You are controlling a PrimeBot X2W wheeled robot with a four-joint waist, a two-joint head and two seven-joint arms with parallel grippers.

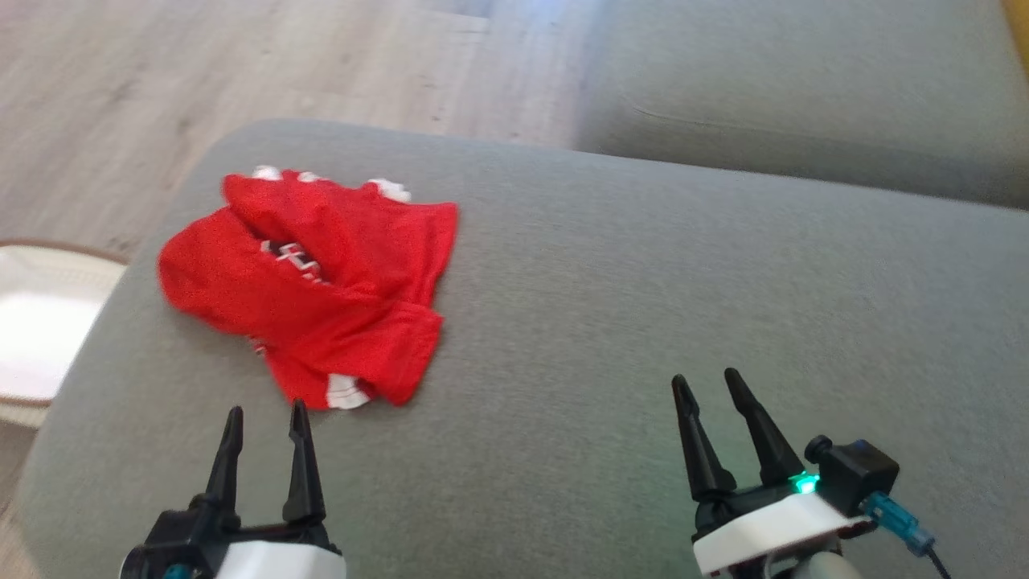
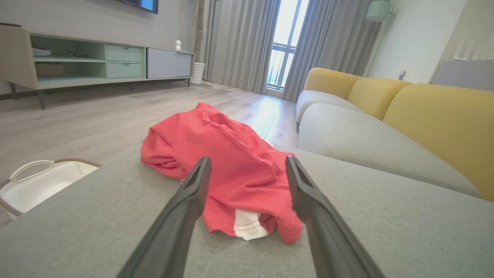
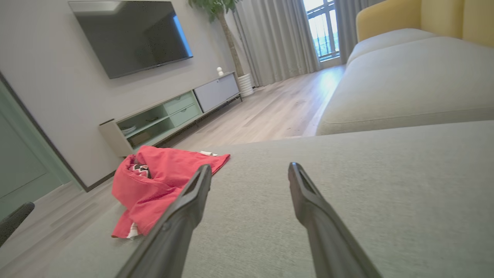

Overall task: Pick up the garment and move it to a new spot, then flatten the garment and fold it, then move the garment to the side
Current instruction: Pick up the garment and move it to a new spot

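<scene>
- Your left end effector [image 1: 267,408] and right end effector [image 1: 706,376] both gape, empty.
- Pinch only one layer of the crumpled red fabric garment [image 1: 321,273] and it may slip.

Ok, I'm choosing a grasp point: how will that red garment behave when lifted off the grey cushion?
Probably floppy: the red garment lies crumpled in soft folds, so it should drape and unfurl from one pinch. Likely light, since the cloth looks thin. Pushed, it would probably bunch up rather than slide on the grey cushion, whose fabric looks textured.
</scene>
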